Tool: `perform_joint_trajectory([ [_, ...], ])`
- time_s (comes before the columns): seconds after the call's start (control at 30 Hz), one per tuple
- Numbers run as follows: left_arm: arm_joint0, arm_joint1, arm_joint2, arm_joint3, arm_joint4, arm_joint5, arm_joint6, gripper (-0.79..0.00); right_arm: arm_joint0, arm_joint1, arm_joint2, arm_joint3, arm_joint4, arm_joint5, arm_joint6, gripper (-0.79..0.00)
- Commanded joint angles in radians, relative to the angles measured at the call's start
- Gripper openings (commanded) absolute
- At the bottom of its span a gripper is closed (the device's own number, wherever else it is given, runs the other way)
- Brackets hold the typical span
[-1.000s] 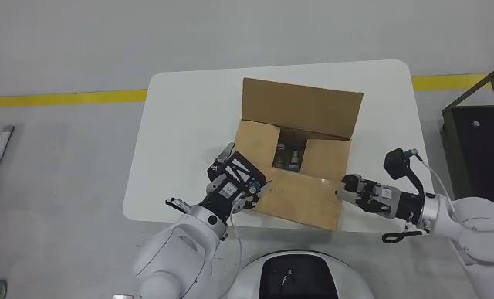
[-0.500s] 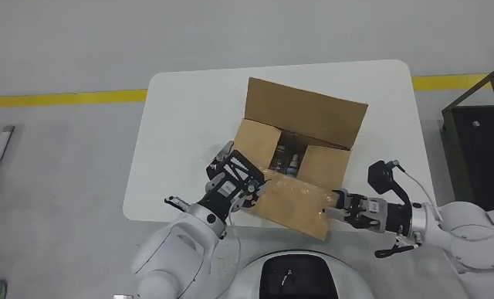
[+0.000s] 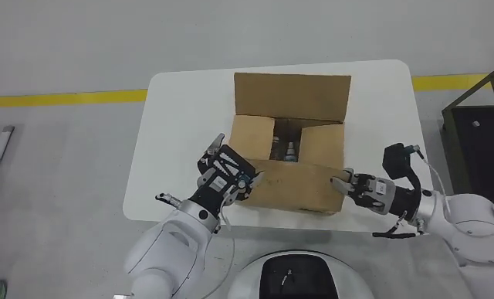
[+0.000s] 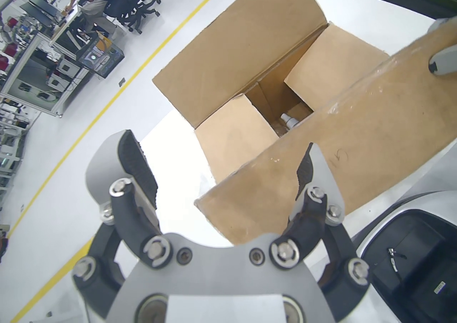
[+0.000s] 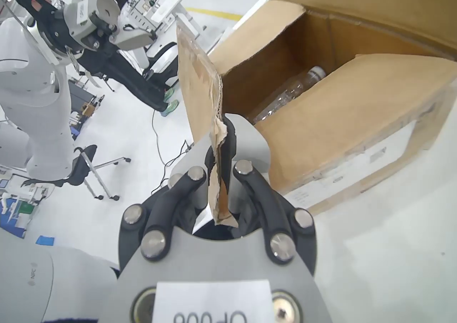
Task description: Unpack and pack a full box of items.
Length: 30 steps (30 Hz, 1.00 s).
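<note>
On the table (image 3: 177,129): a smooth white top with rounded corners; a brown corrugated cardboard box (image 5: 339,139) stands near its middle.
Flaps: the far flap (image 3: 293,94) is folded back and open; two short side flaps (image 3: 251,137) lie inward with a gap between them; the long near flap (image 3: 297,187) is lifted.
Inside: a clear ribbed plastic bottle (image 5: 285,92) with a white cap, seen through the gap.
Left gripper (image 4: 217,146): spread wide, with dark textured pads (image 4: 137,163); one end corner of the near flap sits between its fingers, ungripped.
Right gripper (image 5: 219,131): pinched tight on the near flap's other corner, which is frayed.
</note>
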Motion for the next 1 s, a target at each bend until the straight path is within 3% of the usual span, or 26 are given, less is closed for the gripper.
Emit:
perform_joint_trajectory([
  [0.0,-0.006,0.000,0.002,0.000,-0.001,0.005,0.007,0.000,0.013,0.003,0.024,-0.003,-0.032,-0.020,-0.017,-0.785],
  [0.37,-0.073,-0.002,0.017,0.000,-0.085,0.026,0.091,0.000,0.016,0.009,0.074,-0.041,-0.324,-0.181,-0.183,-0.785],
  [0.57,-0.120,0.000,0.012,0.000,-0.113,-0.004,0.064,0.000,-0.010,0.003,0.068,-0.070,-0.562,-0.242,-0.387,-0.785],
  [0.73,-0.135,0.001,0.020,0.000,-0.117,-0.001,0.012,0.000,-0.045,-0.002,0.051,-0.076,-0.812,-0.226,-0.562,-0.785],
  [0.97,-0.170,-0.001,0.089,0.000,-0.093,0.009,-0.163,0.000,-0.098,-0.005,0.025,-0.082,-1.143,-0.126,-0.857,-0.785],
])
